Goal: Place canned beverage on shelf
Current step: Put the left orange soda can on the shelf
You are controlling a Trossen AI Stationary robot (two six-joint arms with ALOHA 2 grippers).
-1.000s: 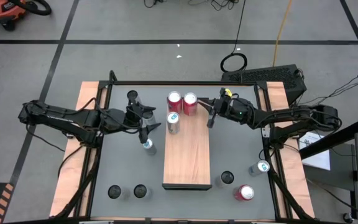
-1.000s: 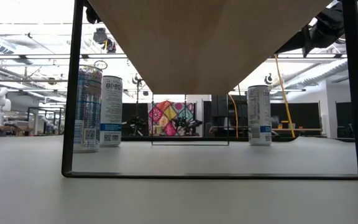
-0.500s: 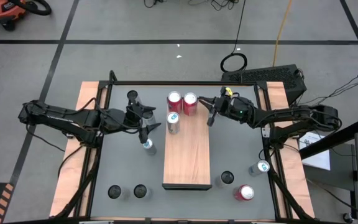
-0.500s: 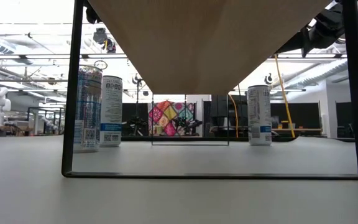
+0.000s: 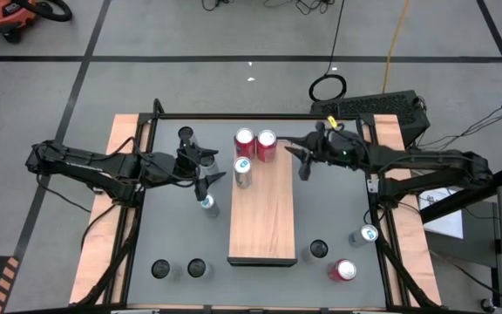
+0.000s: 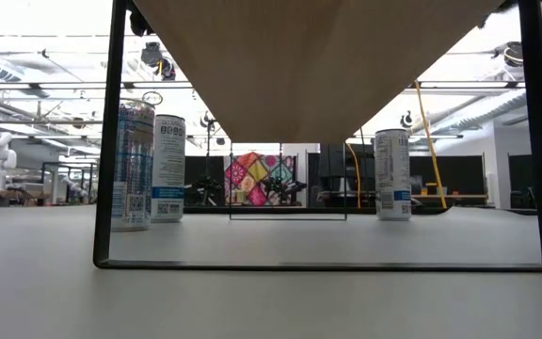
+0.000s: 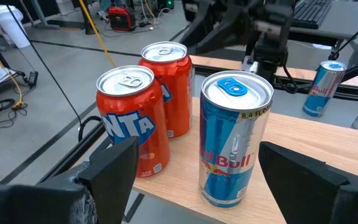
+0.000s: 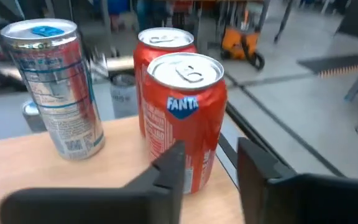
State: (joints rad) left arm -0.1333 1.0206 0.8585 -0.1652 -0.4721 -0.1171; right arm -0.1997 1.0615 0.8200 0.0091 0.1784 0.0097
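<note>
The shelf (image 5: 262, 222) is a light-brown board in the table's middle, raised on a dark frame (image 6: 109, 141). At its far end two red Fanta cans (image 5: 244, 139) (image 5: 266, 142) and a silver-blue Red Bull can (image 5: 243, 170) stand upright on their bases. My left gripper (image 5: 213, 173) hovers open just left of the shelf, facing the Red Bull can (image 7: 235, 137) without touching it. My right gripper (image 5: 301, 164) hangs right of the red cans, its fingers a little apart, with the nearer Fanta can (image 8: 185, 118) beyond them.
Loose cans stand on the grey tabletop: two by the left gripper (image 5: 207, 205), a dark one at the far left (image 5: 186, 135), two at the near left (image 5: 159, 268) (image 5: 197, 268), and three at the near right (image 5: 318, 250) (image 5: 344, 270) (image 5: 366, 234).
My right gripper has drawn back from the red cans toward the table's right edge and risen; it has gone up out of the low view. The cans on the shelf stand as before.
</note>
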